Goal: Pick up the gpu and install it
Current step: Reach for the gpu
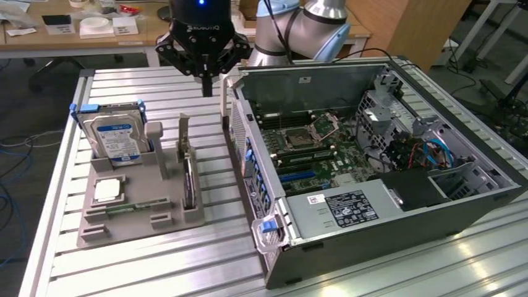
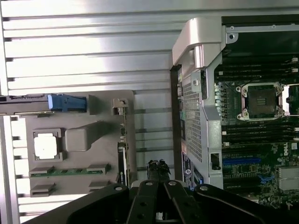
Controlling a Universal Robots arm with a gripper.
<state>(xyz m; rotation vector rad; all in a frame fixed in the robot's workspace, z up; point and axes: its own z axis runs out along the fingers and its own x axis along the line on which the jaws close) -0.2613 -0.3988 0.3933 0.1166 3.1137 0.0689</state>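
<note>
The gripper (image 1: 206, 91) hangs above the tabletop (image 1: 148, 86), over the strip between the grey holder (image 1: 157, 185) and the open computer case (image 1: 462, 204). It is close to the back corner of the case. Its fingers (image 1: 204, 80) are pressed together and nothing is between them. They point straight down and touch neither the holder nor the case.

The gpu (image 1: 190, 176) is not picked up yet. It stands on its long edge in a slot on the side of the holder that faces the case. From above, in the wrist view, the gpu (image 2: 123, 154) appears as a thin line, with its metal bracket (image 2: 120, 105) at the end far from the fingertips (image 2: 154, 164). The closed fingertips are just beside the card, on its case side, not over it.

On the same holder, a hard drive (image 1: 115, 139) with a blue and white label stands upright in blue rails, on the exterior view's left. In front of it a square processor chip (image 1: 107, 190) lies flat in its pocket. A narrow green memory stick (image 1: 123, 210) lies near the front edge of the holder.

The case lies on its side with the panel off, so the motherboard (image 1: 318, 158) is visible. Its processor socket (image 2: 261, 100) is open, and a blue slot (image 1: 297, 176) is seen on the board below it.
</note>
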